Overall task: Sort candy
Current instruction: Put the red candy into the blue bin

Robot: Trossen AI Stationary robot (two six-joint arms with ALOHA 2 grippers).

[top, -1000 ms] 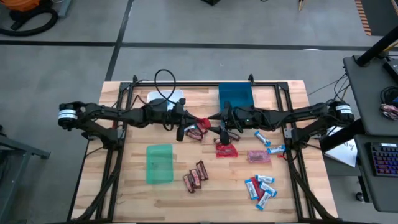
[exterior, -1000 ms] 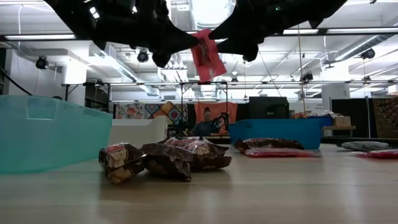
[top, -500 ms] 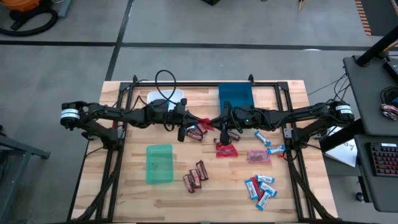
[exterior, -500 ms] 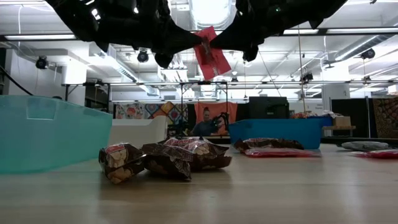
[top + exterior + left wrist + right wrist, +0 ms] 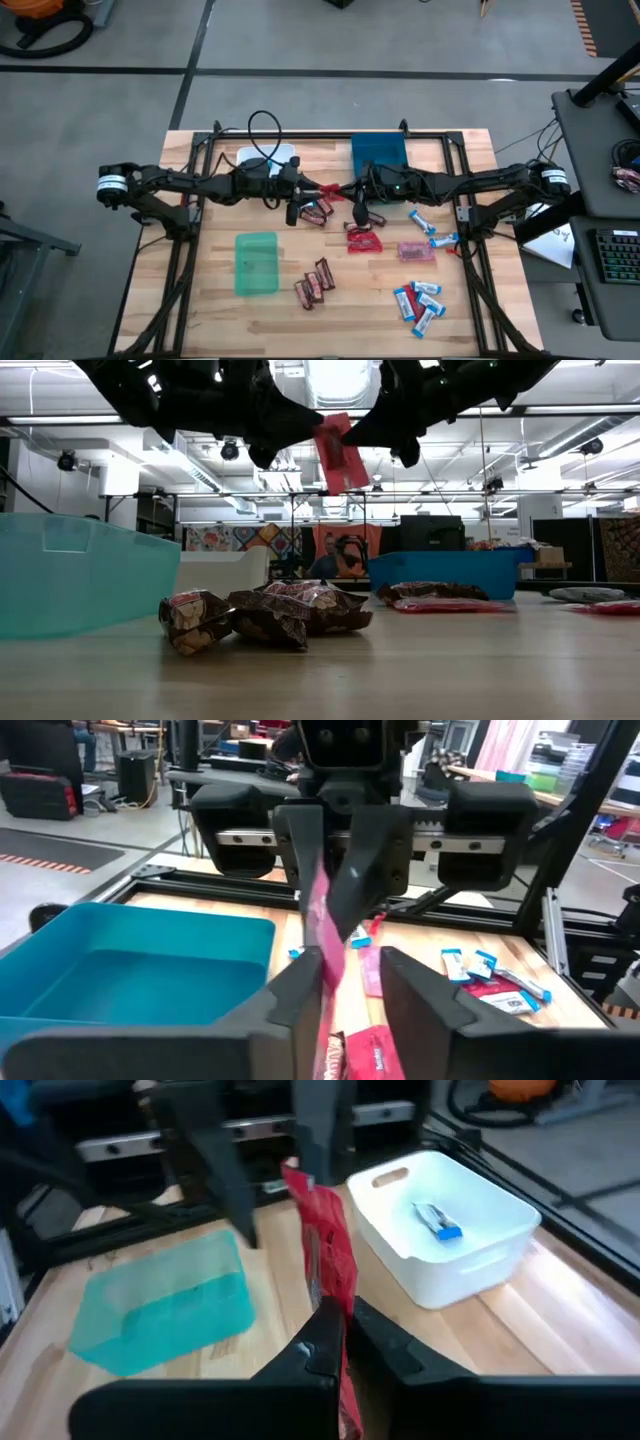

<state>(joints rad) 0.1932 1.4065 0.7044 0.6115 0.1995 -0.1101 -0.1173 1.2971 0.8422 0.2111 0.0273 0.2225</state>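
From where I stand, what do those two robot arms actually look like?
Both are slim, dark, jointed arms, each with a white-capped base joint at the table's edge. The left gripper and right gripper end in two flat dark fingers. A black cable loops above the left arm.

Robotics lab, concrete floor (image 5: 300,40), ceiling strip lights (image 5: 335,375), keyboard desk (image 5: 610,250)

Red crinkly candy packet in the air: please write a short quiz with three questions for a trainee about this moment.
1. True or false: the red crinkly candy packet hangs above the table, between the two pincers.
2. Which pincer is shut on it? A: left pincer. B: right pincer.
3. How many sweets lie in the white plastic bin?
Key: 1 true; 2 B; 3 one, a blue-and-white mini bar.
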